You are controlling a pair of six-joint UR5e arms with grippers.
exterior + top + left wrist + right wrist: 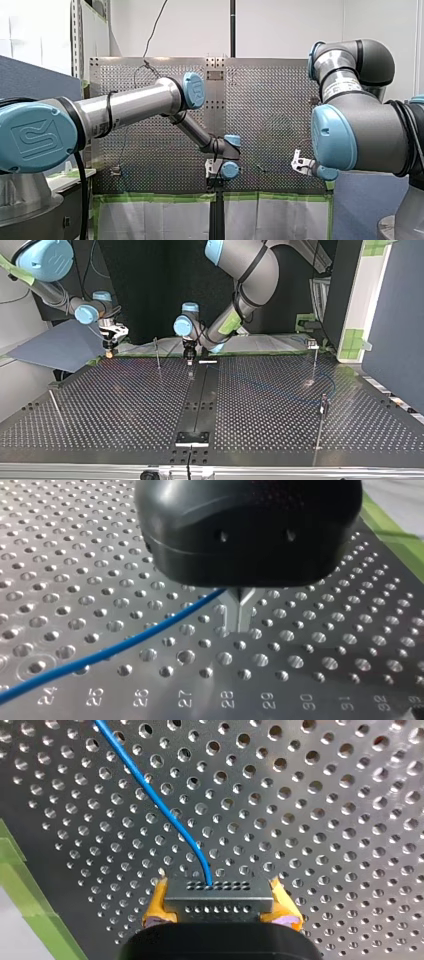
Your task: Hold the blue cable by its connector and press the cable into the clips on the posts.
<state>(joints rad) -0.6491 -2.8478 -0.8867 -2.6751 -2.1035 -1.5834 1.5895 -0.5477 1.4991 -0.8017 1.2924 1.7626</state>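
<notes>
In the right wrist view my right gripper (220,906) is shut on a grey connector block (220,895), held between yellow pads (157,906). The blue cable (150,790) leaves the connector and runs away over the perforated plate. In the left wrist view my left gripper (237,626), black with metal fingers, is shut on the blue cable (125,640) just above the plate. In the top view my left gripper (190,359) stands at the table's far middle. My right gripper (109,347) hangs at the far left. A thin post (158,352) stands between them.
Two more thin posts (314,360) (322,415) stand at the top view's right. A black strip (200,395) runs down the table's middle to a small bracket (192,438). A thin post stands at the near left. Green tape edges the far side.
</notes>
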